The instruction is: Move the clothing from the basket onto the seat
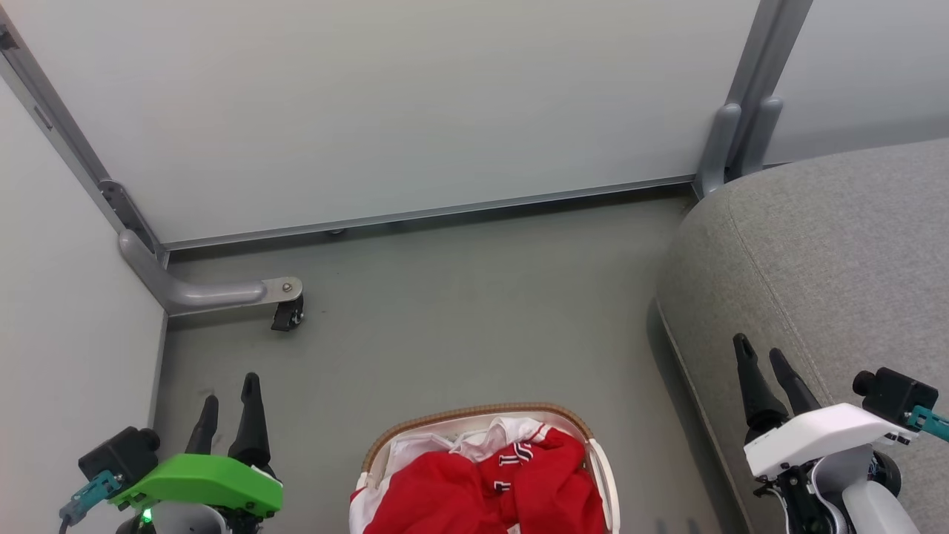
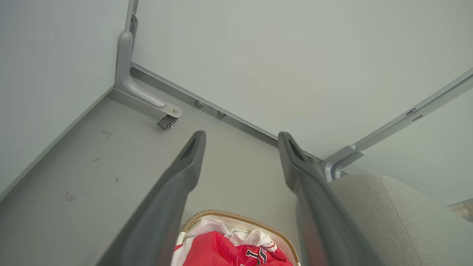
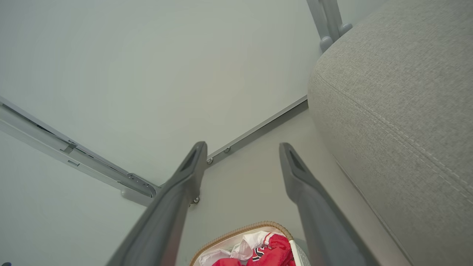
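1. My left end effector (image 1: 231, 389) hangs at the lower left of the head view, above the grey floor (image 1: 460, 311). Its two dark fingers are spread apart with nothing between them, so it is released and empty.
2. My right end effector (image 1: 757, 347) sits at the lower right. It is parted too and grips nothing. In the head view it lies over the near edge of the seat (image 1: 838, 259).
3. The clothing (image 1: 482, 482) is in the basket (image 1: 474, 410), a crumpled red heap with white parts and a bit of black-and-white lettering.
4. The basket stands on the floor between my two arms, at the bottom middle of the head view. The frame cuts off its near part. It is left of the seat, with a strip of floor between them.
5. The seat is a large grey fabric cushion on my right, with a rounded corner and a stitched seam.
6. In the left wrist view the basket's brown woven rim (image 2: 236, 215) and the clothing (image 2: 221, 251) show low between my fingers. The corner of the seat (image 2: 388, 214) is at the right.
7. In the right wrist view the basket (image 3: 240, 229) sits at the bottom between my fingers, and the seat (image 3: 399, 92) rises at the right.
8. Pale wall panels (image 1: 371, 111) in grey frames stand behind. A frame foot with a small black caster (image 1: 288, 311) rests on the floor ahead of my left arm.
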Controlling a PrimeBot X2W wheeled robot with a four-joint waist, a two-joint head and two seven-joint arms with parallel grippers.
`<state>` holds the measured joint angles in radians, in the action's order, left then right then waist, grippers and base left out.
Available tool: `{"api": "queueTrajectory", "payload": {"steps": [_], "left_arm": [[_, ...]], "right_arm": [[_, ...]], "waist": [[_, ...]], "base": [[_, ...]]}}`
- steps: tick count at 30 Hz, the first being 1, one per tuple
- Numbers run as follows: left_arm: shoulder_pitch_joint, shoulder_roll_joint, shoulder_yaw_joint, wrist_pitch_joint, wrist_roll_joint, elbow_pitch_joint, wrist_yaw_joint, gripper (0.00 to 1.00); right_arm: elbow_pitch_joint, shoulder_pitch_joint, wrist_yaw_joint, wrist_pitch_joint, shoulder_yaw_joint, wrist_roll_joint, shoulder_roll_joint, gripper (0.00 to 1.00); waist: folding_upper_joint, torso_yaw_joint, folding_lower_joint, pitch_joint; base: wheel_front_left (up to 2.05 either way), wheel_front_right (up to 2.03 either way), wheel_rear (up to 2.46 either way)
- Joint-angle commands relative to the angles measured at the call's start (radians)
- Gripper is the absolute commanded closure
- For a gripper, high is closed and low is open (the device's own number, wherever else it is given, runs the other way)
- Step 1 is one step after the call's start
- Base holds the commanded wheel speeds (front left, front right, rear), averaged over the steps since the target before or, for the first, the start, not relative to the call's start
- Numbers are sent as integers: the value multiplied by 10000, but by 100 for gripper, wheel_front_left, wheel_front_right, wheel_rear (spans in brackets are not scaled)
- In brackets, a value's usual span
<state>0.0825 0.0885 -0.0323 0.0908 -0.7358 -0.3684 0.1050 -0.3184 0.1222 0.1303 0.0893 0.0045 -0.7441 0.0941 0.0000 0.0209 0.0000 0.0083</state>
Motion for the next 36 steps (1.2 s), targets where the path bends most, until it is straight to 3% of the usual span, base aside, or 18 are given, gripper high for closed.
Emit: {"api": "queueTrajectory", "payload": {"steps": [1,36], "left_arm": [[210,101,-57,119,393,47,-39,0],[-213,-186,-670,1051,4057,-12,111,0]], "right_arm": [[66,223,3,132,32,419,75,0],[-411,-78,4,1065,424,4308,-49,0]], "waist": [[0,0,0,-7],[0,-48,0,55]], "base": [[0,0,0],[0,0,0]]}}
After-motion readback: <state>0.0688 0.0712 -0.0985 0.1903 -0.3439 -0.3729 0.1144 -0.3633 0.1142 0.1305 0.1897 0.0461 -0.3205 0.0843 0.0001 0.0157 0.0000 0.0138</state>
